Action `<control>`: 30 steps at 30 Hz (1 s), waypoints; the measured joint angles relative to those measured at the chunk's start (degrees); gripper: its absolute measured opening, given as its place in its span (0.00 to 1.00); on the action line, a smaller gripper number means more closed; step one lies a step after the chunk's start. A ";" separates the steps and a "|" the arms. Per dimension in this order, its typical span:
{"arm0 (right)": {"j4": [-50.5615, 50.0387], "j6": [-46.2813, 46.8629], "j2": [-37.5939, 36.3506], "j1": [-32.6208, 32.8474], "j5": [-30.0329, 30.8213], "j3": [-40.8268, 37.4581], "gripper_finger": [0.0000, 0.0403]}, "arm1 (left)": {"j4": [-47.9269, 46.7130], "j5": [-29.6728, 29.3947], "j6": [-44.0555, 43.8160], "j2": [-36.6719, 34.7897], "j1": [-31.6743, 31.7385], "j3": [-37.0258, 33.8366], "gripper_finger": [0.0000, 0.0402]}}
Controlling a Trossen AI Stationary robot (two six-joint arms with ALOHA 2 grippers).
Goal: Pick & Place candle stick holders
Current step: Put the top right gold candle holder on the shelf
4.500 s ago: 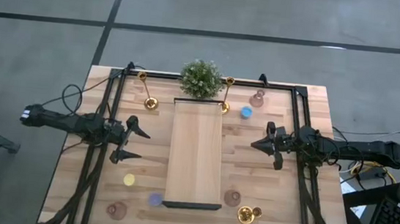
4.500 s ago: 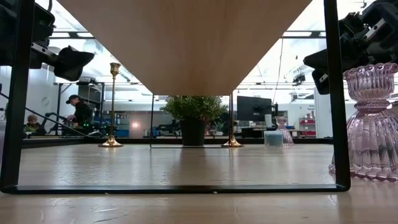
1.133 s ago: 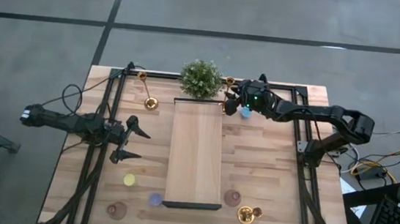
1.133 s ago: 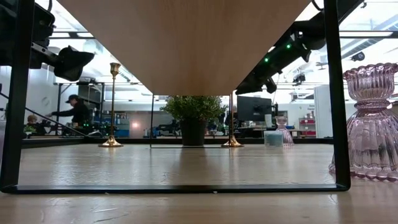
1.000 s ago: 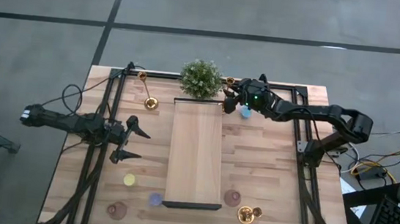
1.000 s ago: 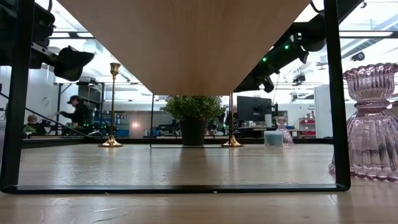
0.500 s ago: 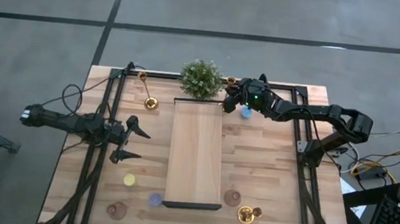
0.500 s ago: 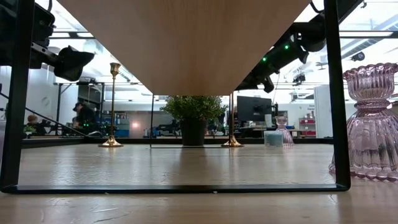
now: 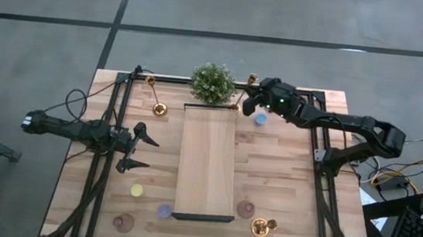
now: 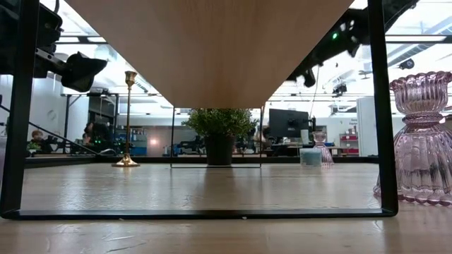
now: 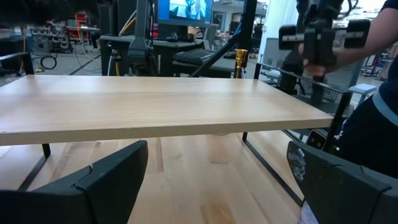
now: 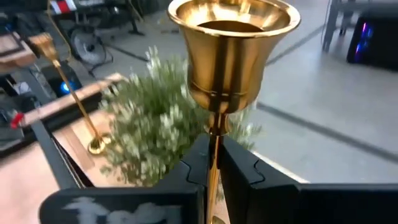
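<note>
My right gripper point(image 9: 247, 104) is at the far side of the table, next to the green plant point(image 9: 213, 82), shut on a gold slim-stemmed holder point(image 12: 231, 50). Its cup point(image 9: 252, 79) shows beyond the gripper in the high view. The holder also shows in the left wrist view point(image 11: 240, 62). My left gripper point(image 9: 143, 151) is open and empty at the table's left, beside the raised wooden board point(image 9: 207, 161). A second gold holder point(image 9: 156, 98) stands on its base at the far left. A third point(image 9: 262, 227) stands at the near right. My right gripper pinches the gold holder's thin stem point(image 12: 213, 163) between its two fingers, a little below the cup. The fingers come about level from the table's right side and lie across the stem. The holder stands roughly upright, cup up, lifted clear of the table.
Pink glass holders stand at the far right point(image 9: 272, 103), near right point(image 9: 245, 209) and near left point(image 9: 123, 221). There are also a blue one point(image 9: 260, 119), a yellow one point(image 9: 137, 191) and a purple one point(image 9: 164, 210). A black frame point(image 9: 315, 128) borders the board.
My right gripper has gone up and toward the table's far side, now shut on the gold holder. The holder's base has lifted off the table and has left the low view.
</note>
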 joint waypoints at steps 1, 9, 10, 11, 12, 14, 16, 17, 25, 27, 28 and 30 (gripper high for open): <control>-0.49 -0.73 -1.51 0.00 0.02 0.00 0.04 | -0.01 0.00 -0.01 0.00 0.00 0.01 0.96; -20.97 -5.77 -11.64 0.00 -0.03 5.24 0.03 | -0.01 -0.01 -0.01 0.00 0.01 0.01 0.97; -23.85 -6.18 -12.10 0.00 -0.05 7.03 0.03 | 0.01 0.00 0.00 0.00 0.00 0.01 0.97; -26.17 -6.38 -12.36 0.00 -0.08 8.73 0.03 | -0.01 0.00 0.00 0.00 0.01 0.01 0.97; -27.78 -6.48 -12.47 0.00 -0.28 10.35 0.03 | 0.00 -0.01 0.00 -0.01 0.00 0.00 0.96; -31.47 -7.22 -12.39 0.08 -1.05 14.21 0.03 | -0.01 0.00 0.00 0.00 -0.01 0.01 0.96; -36.12 -7.42 -11.94 0.14 -1.85 18.66 0.03 | -0.01 -0.02 -0.02 0.00 0.01 0.01 0.97; -38.66 -7.44 -11.53 0.42 -1.92 20.72 0.03 | -0.01 0.00 0.00 -0.01 -0.01 0.01 0.96; -44.88 -7.39 -9.65 5.27 -8.12 30.29 0.03 | -0.01 0.00 0.00 -0.02 0.01 0.01 0.97; -44.84 -6.98 -9.43 6.82 -10.34 30.49 0.03 | 0.00 -0.02 0.00 0.00 0.01 0.00 0.96; -44.37 -6.73 -9.08 7.83 -10.77 30.49 0.03 | 0.00 -0.01 -0.02 -0.01 0.00 0.01 0.96; -44.07 -6.29 -8.60 9.74 -10.61 30.49 0.03 | -0.01 -0.01 -0.02 0.00 0.01 0.00 0.97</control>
